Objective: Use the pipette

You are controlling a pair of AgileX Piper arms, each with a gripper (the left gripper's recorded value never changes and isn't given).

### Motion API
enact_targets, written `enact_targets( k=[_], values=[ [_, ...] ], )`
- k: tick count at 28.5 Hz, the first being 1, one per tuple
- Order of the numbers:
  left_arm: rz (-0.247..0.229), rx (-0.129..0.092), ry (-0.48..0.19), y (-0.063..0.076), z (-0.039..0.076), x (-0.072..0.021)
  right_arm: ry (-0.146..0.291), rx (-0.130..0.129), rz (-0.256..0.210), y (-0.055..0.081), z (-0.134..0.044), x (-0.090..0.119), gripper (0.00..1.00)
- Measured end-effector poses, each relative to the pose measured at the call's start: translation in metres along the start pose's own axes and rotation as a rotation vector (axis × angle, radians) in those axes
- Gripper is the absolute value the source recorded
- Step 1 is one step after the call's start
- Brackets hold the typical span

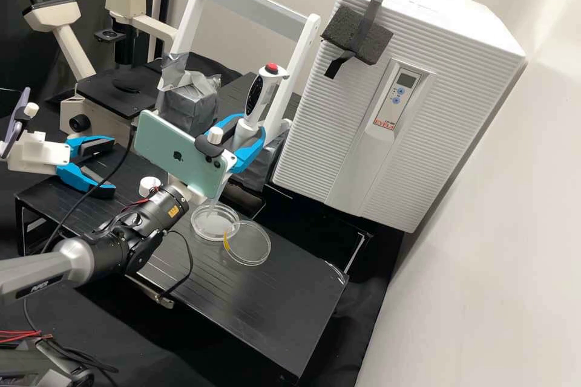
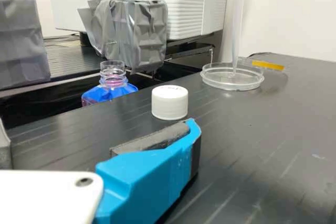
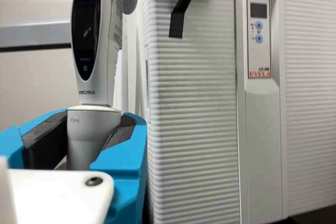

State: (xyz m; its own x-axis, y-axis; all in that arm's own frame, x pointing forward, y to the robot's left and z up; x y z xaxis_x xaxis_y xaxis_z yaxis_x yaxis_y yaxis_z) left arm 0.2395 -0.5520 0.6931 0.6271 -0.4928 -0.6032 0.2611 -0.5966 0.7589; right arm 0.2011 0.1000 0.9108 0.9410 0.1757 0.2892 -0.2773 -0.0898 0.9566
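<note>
A laboratory, shown by microscope (image 1: 82,115), petri dishes (image 1: 215,222) and pipette (image 1: 257,97).

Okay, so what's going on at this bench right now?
The right hand grips a pipette upright, its clear tip down inside an open petri dish on the black bench. The dish's lid lies right beside it. The left hand is open and empty off to the side, low over the bench near a white cap and an uncapped bottle.
</note>
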Motion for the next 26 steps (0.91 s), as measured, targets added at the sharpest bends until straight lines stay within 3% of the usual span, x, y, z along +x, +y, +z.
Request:
enact_targets(
  k=[5,26],
  values=[
    [0.004,-0.022,-0.008,0.0004,-0.0001,-0.0005,-0.006,0.001,-0.004,-0.0001,0.0003,-0.0003,0.0],
    [0.011,-0.021,-0.004,0.0013,-0.0021,-0.0012,-0.019,-0.005,0.032,0.0073,0.0021,-0.0014,0.0]
  ],
)
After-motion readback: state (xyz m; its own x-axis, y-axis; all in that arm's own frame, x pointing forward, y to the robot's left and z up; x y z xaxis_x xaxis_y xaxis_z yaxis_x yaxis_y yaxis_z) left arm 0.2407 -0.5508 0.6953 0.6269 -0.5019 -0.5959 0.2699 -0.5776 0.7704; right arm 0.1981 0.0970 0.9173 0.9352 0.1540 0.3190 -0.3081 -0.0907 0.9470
